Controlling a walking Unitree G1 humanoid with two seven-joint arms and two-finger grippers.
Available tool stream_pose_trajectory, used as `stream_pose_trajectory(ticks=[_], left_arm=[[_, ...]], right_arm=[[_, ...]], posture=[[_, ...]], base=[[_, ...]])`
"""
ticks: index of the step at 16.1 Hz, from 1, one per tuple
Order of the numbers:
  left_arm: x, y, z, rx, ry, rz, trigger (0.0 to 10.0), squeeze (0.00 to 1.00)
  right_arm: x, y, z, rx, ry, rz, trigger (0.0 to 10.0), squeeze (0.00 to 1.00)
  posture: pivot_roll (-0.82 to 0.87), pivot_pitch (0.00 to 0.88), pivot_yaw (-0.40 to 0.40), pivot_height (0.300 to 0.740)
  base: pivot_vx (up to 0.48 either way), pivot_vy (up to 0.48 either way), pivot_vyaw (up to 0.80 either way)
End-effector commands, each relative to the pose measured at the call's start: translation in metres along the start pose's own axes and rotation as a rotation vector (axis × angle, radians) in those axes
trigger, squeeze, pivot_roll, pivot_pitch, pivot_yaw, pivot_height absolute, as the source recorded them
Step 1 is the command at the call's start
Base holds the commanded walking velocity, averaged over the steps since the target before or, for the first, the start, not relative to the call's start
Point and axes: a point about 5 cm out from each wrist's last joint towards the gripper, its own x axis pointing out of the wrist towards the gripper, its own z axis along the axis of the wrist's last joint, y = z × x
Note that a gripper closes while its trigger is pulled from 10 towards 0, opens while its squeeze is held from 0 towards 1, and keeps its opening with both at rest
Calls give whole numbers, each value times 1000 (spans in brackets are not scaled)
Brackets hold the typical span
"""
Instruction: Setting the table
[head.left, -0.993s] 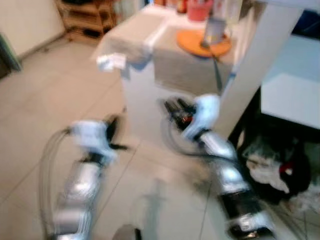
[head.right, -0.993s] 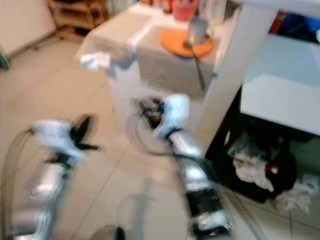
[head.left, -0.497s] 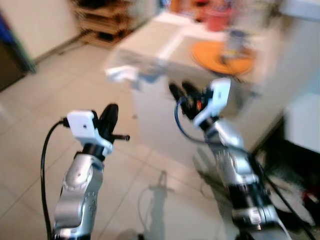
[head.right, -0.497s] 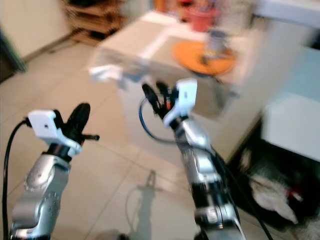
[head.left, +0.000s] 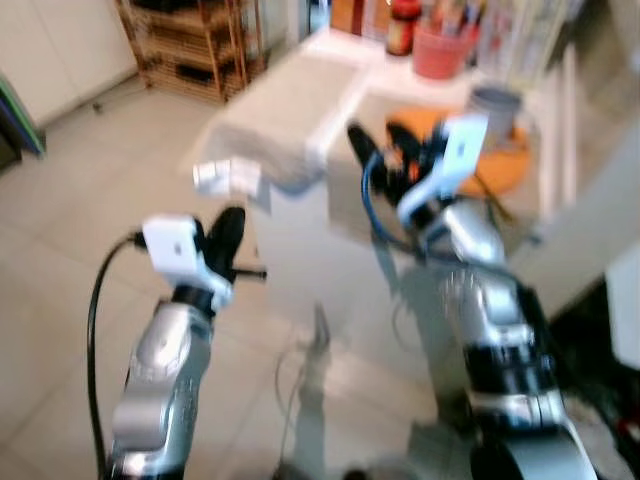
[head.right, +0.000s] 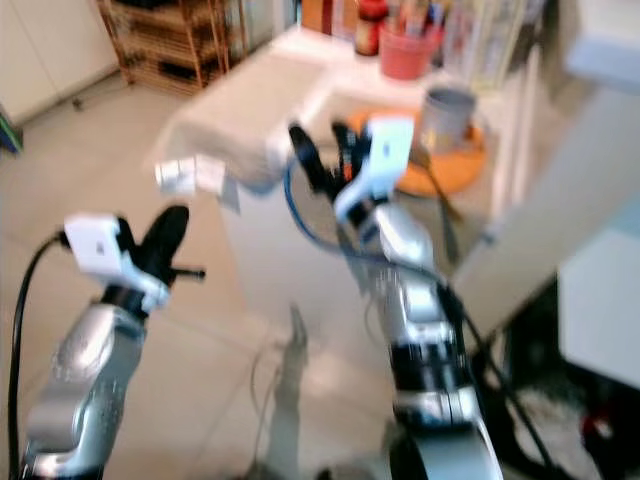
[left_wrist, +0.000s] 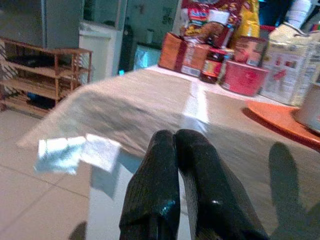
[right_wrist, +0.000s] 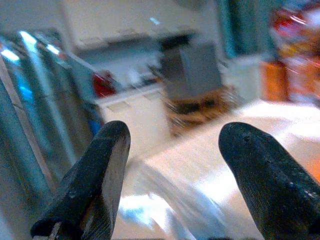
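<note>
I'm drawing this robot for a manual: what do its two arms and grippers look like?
Both arms are jointed silver metal. The left gripper has glossy black fingers, a white boxy camera block on its wrist and a black cable looping down beside the arm. The right gripper has matching black fingers, a white block, a blue cable and an orange-red part near the jaws.

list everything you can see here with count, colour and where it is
table: one, pale cloth-covered, ahead of the robot
orange plate: one, on the table's far right
grey cup: one, standing on the orange plate
red tub: one, at the table's back edge
dark jar: one, red lid, beside the red tub
orange box: one, at the table's back, next to the jar
wooden rack: one, brown, on the floor beyond the table to the left
left gripper: black fingers together, held before the table edge
right gripper: black fingers apart, raised over the table
</note>
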Motion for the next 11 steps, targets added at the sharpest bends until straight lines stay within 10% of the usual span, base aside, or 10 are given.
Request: stream_pose_trajectory(ticks=[1,6,11], left_arm=[[1,2,7,14,-17,0,10000,0],[7,-2,16,28,-42,-6,10000,0],[9,-7,23,55,-66,-31,10000,0]], right_arm=[[3,11,5,49,-12,65,10000,0],[7,36,35,34,-70,206,10000,0],[14,38,42,-245,105,170,10000,0]], posture=[[-65,89,7,740],[-67,91,4,740],[-78,88,-1,740]], base=[[480,0,-800],[220,0,-800],[0,0,-800]])
